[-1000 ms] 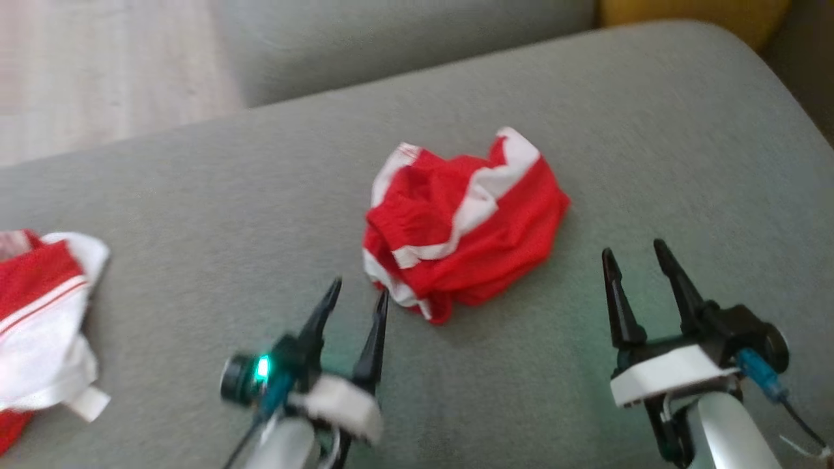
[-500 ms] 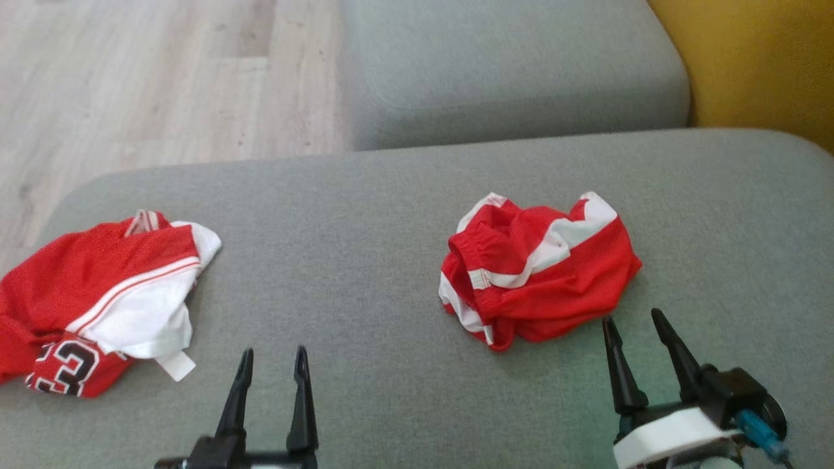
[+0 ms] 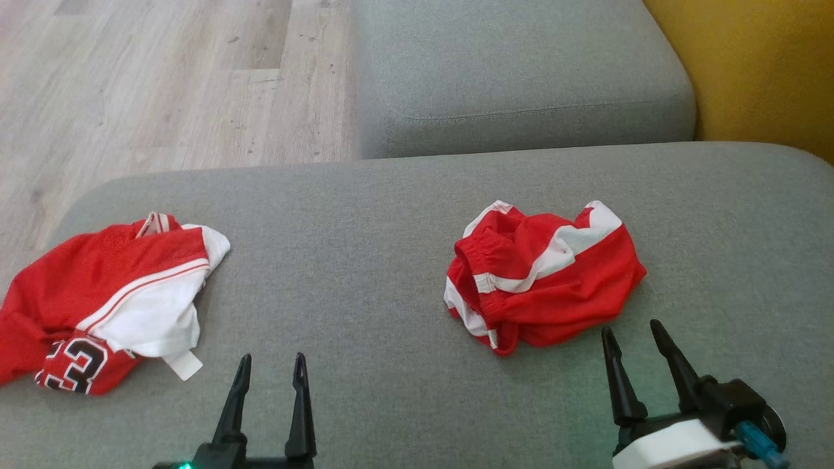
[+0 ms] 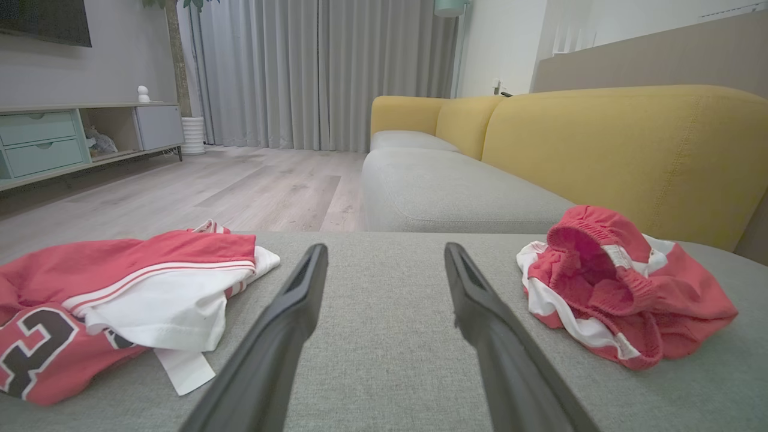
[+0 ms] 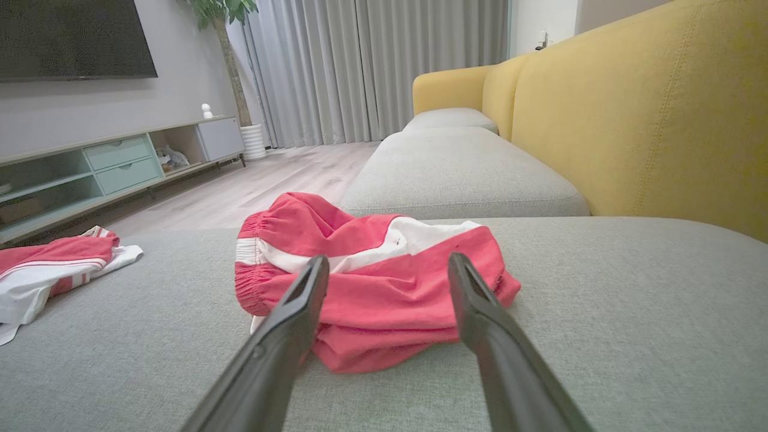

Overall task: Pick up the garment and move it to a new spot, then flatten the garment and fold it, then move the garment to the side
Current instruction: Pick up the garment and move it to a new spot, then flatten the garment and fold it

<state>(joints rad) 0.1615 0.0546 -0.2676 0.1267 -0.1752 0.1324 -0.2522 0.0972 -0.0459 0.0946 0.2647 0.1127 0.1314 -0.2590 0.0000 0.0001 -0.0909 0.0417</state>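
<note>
**A:** Where are the shorts?

**B:** The crumpled red shorts (image 3: 544, 273), trimmed in white, lie on the grey seat cushion (image 3: 365, 215), right of its middle. Their elastic waistband is bunched toward my left.

**A:** And your right side?

**B:** My right gripper (image 3: 631, 326) sits just beside the heap's near edge, with the tips aimed at its right-hand part. In the right wrist view the shorts lie straight ahead, spread across the gap between my two fingers (image 5: 282, 336) and past both tips. The jaws are spread wide with nothing between them. The tips look a little short of the cloth, though I can't be sure they clear it.

**A:** The left?

**B:** My left gripper (image 3: 272, 357) is parted just as wide and holds nothing. It points over bare cushion. From its wrist view the shorts lie well off to the right of my right-hand finger. A red-and-white jersey (image 3: 104, 299) with a black number on it lies to the left, at the cushion's far end. Neither one is touching my fingers.
</note>
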